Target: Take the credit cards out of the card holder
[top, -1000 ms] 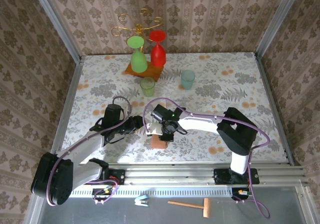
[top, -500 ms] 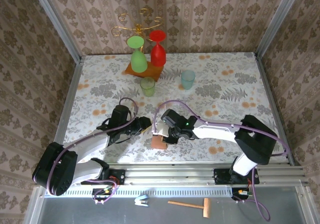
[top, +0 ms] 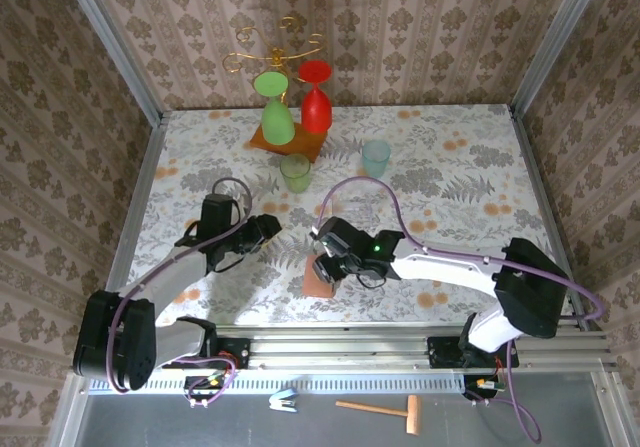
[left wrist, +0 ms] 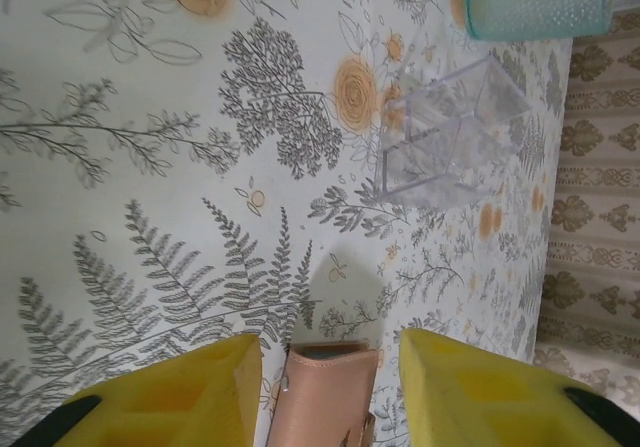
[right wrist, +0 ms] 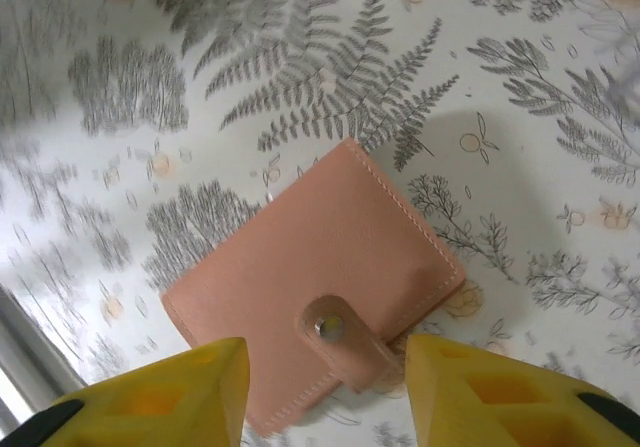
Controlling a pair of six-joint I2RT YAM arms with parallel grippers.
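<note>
Two end effectors work over one small, tan-brown, leather-like folding card holder [top: 320,281]. It lies closed and flat on the floral-patterned table [top: 470,197], near the front edge and between the two arms.

**Right arm.** The right end effector [right wrist: 322,367] hangs over the holder with its yellow fingers spread and nothing pinched. In the right wrist view the holder lies just ahead of the fingers. Its strap, which carries a round metal snap, reaches into the gap between them.

**Left arm.** The left end effector [left wrist: 330,339] also has its yellow fingers spread and holds nothing. In the left wrist view one narrow end of the holder shows in the gap, with a strip of table on either side. From above, this end effector sits up and to the left of the holder, apart from it. Farther along the table stand a clear plastic box [left wrist: 450,132] and a teal textured cup [left wrist: 540,2].

**Change over the last second.**
- The holder has kept its place.
- The left end effector, earlier close beside the holder's upper left corner, has drawn back toward the left.
- The right arm's elbow has swung out toward the table's right side, while its end effector stays above the holder.
</note>
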